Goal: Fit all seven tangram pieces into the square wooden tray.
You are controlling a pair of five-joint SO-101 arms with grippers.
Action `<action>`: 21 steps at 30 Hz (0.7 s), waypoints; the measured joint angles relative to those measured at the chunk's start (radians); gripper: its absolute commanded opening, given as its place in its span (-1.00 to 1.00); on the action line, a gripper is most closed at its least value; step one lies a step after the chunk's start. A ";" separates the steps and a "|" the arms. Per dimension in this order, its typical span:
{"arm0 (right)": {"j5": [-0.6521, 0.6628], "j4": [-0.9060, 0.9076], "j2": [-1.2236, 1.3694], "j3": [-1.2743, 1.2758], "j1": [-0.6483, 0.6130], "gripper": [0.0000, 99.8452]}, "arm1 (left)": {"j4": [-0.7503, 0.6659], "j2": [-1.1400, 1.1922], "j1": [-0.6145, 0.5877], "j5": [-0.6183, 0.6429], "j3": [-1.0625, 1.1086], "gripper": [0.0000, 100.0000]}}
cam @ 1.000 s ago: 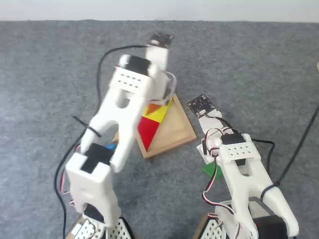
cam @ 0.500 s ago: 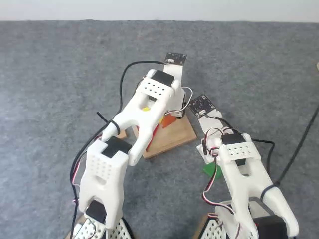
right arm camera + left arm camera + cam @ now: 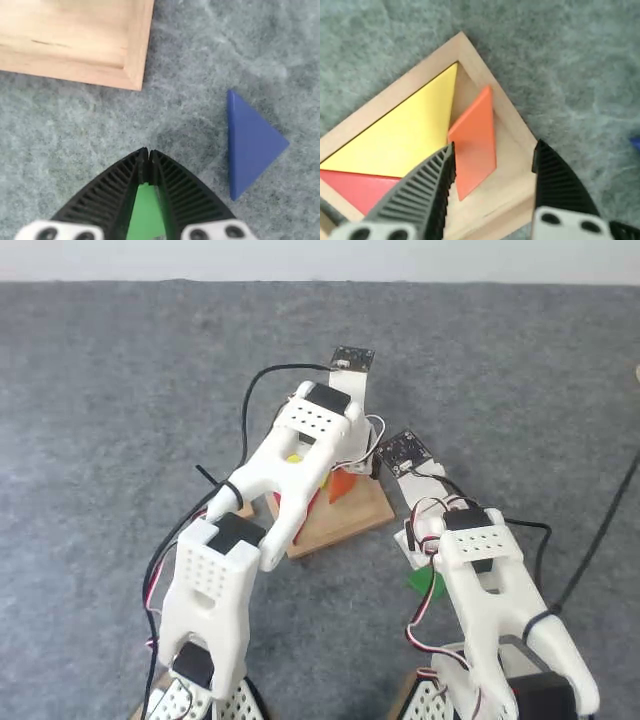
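Closest to me, the right arm sits low over the grey mat (image 3: pixel 120 390). The right gripper (image 3: pixel 149 152) is pinched fully closed, its fingertips pressed together with nothing between them. A green piece (image 3: pixel 425 582) lies on the mat under that arm and shows in the gap behind the closed tips; it does not look gripped. Just beside the gripper, still on the mat, is a blue triangle (image 3: pixel 250 145). It lies outside the square wooden tray (image 3: pixel 362 512), near one of its corners.

A little farther on is the tray itself, sitting flat on the mat and turned like a diamond. I can make out three pieces inside it. A large yellow triangle (image 3: pixel 405 135) fills one part, with its point tucked into a corner of the frame. A red piece (image 3: pixel 355 187) lies against one of the yellow one's shorter edges. An orange parallelogram (image 3: pixel 476 145) sits between the yellow triangle and the tray's rim, one corner touching the yellow edge, with bare wood around it.

Beyond that, the left arm stretches out over the tray. The left gripper (image 3: pixel 495 146) hangs above the orange piece with its jaws spread wide, holding nothing. One finger is by the yellow side of the orange piece and the other is over the rim.
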 measured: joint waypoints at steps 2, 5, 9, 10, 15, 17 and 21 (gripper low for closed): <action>0.000 0.000 0.000 0.000 0.000 -0.94 | 0.000 0.000 0.000 0.000 0.000 -0.51; 0.000 0.000 0.000 0.000 0.000 -0.94 | 0.021 0.000 0.000 0.000 -0.020 -0.51; -0.003 0.000 0.000 0.000 0.003 -0.94 | 0.052 0.000 0.000 0.000 -0.051 -0.51; -0.003 0.000 0.000 0.000 0.002 -0.94 | 0.055 0.000 0.000 0.000 -0.054 -0.51; -0.002 0.000 0.000 0.000 0.002 -0.94 | 0.072 0.000 0.000 0.000 -0.055 -0.51; 0.000 0.000 0.000 0.000 0.002 -0.94 | 0.094 0.000 0.000 0.000 -0.055 -0.51; 0.000 0.000 0.000 0.000 0.000 -0.94 | 0.144 0.000 -0.005 0.000 -0.055 -0.51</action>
